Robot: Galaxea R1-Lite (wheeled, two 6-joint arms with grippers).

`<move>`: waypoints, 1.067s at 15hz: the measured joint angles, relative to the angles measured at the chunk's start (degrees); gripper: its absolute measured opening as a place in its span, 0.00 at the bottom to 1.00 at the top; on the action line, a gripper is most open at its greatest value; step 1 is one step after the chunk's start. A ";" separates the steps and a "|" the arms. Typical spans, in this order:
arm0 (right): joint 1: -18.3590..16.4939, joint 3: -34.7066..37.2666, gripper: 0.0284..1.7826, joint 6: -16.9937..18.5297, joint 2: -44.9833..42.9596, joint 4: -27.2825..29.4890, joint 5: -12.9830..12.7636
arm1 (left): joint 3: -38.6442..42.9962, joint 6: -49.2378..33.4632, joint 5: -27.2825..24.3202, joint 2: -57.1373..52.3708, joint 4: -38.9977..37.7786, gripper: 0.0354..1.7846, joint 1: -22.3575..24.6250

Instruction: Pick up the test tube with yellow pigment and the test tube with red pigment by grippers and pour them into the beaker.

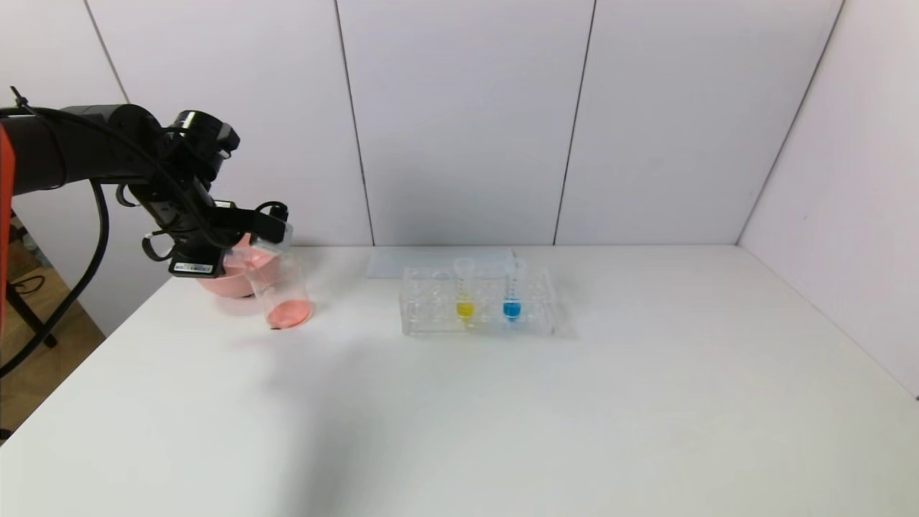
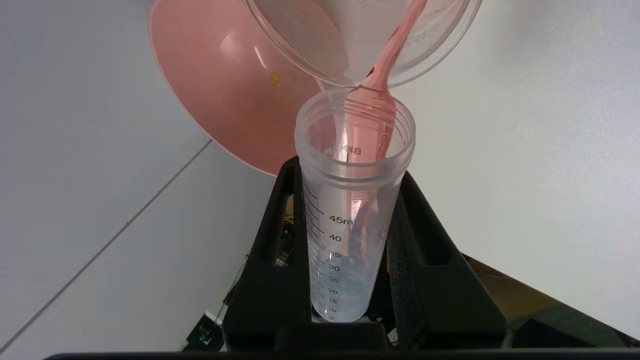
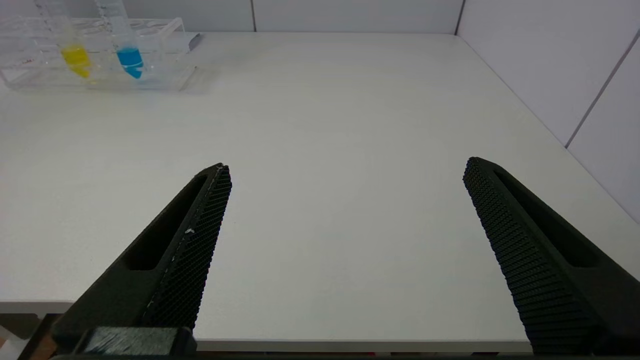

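Red-orange liquid streams from the slim clear graduated tube [image 2: 350, 200], clamped in the left gripper [image 2: 345, 240], into the clear straight-sided beaker [image 1: 281, 291] near the white table's [image 1: 502, 416] far left corner. Right gripper [image 3: 345, 175] hangs wide open over the near edge

Three test tubes are being counted: the test tube with red pigment [image 2: 350, 210], the test tube with yellow pigment [image 1: 464, 291] and one blue-tipped tube [image 1: 512, 291]. One beaker [image 1: 281, 291], one pink bowl [image 1: 233, 276] and one clear tube rack [image 1: 431, 316] are being shown.

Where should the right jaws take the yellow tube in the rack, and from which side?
Grip the test tube with yellow pigment on its bare upper part, just under the mouth, coming down from above. It stands upright with the rack walling its lower half and the blue tube close beside it.
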 joint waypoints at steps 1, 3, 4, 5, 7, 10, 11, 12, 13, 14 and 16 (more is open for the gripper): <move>0.00 0.00 0.95 0.00 0.00 0.00 0.00 | 0.00 0.09 0.11 0.00 -0.11 0.24 -0.18; 0.00 0.00 0.95 -0.02 0.00 0.00 0.00 | 0.00 1.00 0.78 0.00 -0.27 0.24 -0.33; 0.00 0.00 0.95 -0.02 0.00 0.00 0.02 | 0.00 1.40 1.35 0.00 -0.33 0.24 -0.33; 0.00 0.00 0.95 0.00 0.00 0.00 0.02 | 0.00 1.55 1.82 0.02 -0.30 0.24 -0.33; 0.00 0.00 0.95 0.00 0.00 0.00 0.02 | 0.00 1.60 1.99 0.02 -0.29 0.24 -0.41; 0.00 0.00 0.95 -0.02 0.00 0.00 0.00 | 0.00 1.55 2.01 0.00 -0.24 0.24 -0.44; 0.00 0.00 0.95 0.00 0.00 0.00 0.00 | 0.00 1.57 2.04 0.00 -0.27 0.24 -0.44; 0.00 0.00 0.95 0.00 0.00 0.00 -0.01 | 0.00 1.57 2.01 0.02 -0.29 0.24 -0.44; 0.00 0.00 0.95 0.00 0.00 0.00 0.00 | 0.00 1.57 2.01 0.02 -0.29 0.24 -0.44; 0.00 0.00 0.95 0.00 0.00 0.00 0.02 | 0.00 1.57 2.04 0.02 -0.29 0.24 -0.44; 0.00 0.00 0.95 0.00 0.00 0.00 0.02 | 0.00 1.57 2.04 0.02 -0.27 0.24 -0.44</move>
